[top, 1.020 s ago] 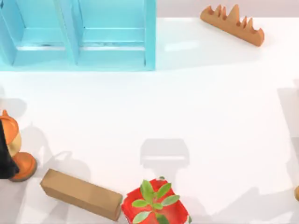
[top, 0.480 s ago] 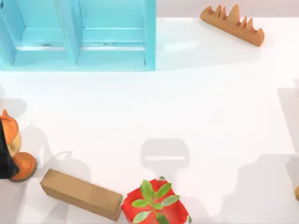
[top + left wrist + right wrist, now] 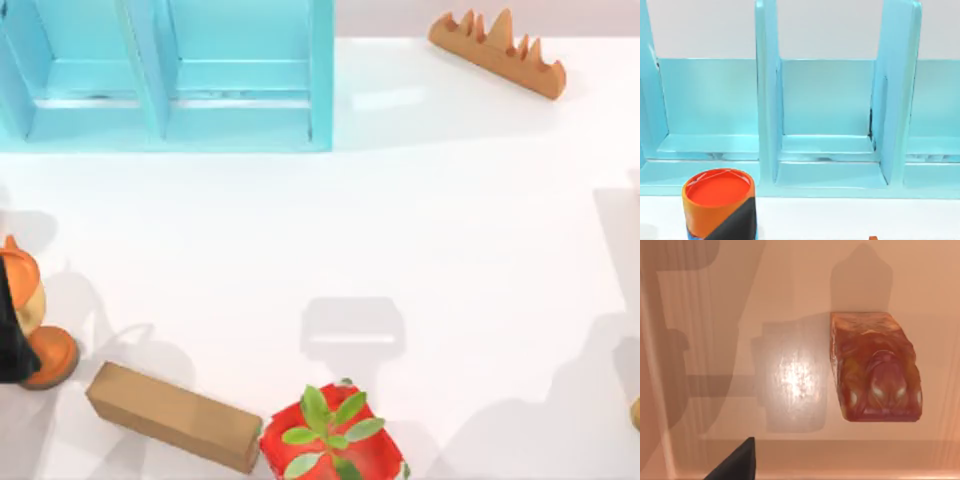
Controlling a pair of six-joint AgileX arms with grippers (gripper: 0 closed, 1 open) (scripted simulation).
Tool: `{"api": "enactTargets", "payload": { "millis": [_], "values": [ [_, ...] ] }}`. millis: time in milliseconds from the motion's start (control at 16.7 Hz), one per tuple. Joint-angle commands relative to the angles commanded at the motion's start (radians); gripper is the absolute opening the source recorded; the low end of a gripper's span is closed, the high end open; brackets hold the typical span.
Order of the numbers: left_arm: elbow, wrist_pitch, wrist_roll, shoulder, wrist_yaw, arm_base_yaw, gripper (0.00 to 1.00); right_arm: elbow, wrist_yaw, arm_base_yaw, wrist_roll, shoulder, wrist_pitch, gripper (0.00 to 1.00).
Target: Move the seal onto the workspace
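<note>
In the right wrist view the seal point(image 3: 875, 367), a reddish-brown block with a carved glossy top, rests on a flat tan surface point(image 3: 790, 290) with a raised rim along one side. A dark part of my right gripper point(image 3: 737, 462) pokes in at the picture's edge, apart from the seal and not touching it. The workspace point(image 3: 450, 250), a wide glossy white tabletop, spreads across the top view with arm shadows near its right edge.
A light blue shelf cabinet point(image 3: 165, 75) stands at the back left. An orange spiky-topped bar point(image 3: 497, 52) lies back right. Along the front are a long tan block point(image 3: 172, 415) and a red potted plant point(image 3: 330, 440). An orange and tan object on a round base stands at the left edge.
The arm shadow at the table's front right has slid toward the right edge. Nothing on the table has moved.
</note>
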State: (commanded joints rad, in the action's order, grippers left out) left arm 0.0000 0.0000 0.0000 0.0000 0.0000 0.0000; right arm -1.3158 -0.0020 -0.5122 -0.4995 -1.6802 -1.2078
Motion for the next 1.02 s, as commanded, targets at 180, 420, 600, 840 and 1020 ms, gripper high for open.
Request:
{"api": "enactTargets", "payload": {
  "millis": [180,420,600,840,1020],
  "values": [
    [0.000,0.000,0.000,0.000,0.000,0.000,1.00,0.005,0.000,0.005,0.001,0.002,0.005,1.00],
    [0.000,0.000,0.000,0.000,0.000,0.000,1.00,0.078,0.000,0.006,0.006,-0.028,0.105,1.00],
    [0.000,0.000,0.000,0.000,0.000,0.000,1.00,0.163,0.000,0.006,0.007,-0.065,0.228,1.00],
    [0.000,0.000,0.000,0.000,0.000,0.000,1.00,0.256,0.000,0.004,0.006,-0.110,0.365,1.00],
    [0.000,0.000,0.000,0.000,0.000,0.000,1.00,0.275,0.000,0.004,0.006,-0.121,0.397,1.00]
  ]
}}
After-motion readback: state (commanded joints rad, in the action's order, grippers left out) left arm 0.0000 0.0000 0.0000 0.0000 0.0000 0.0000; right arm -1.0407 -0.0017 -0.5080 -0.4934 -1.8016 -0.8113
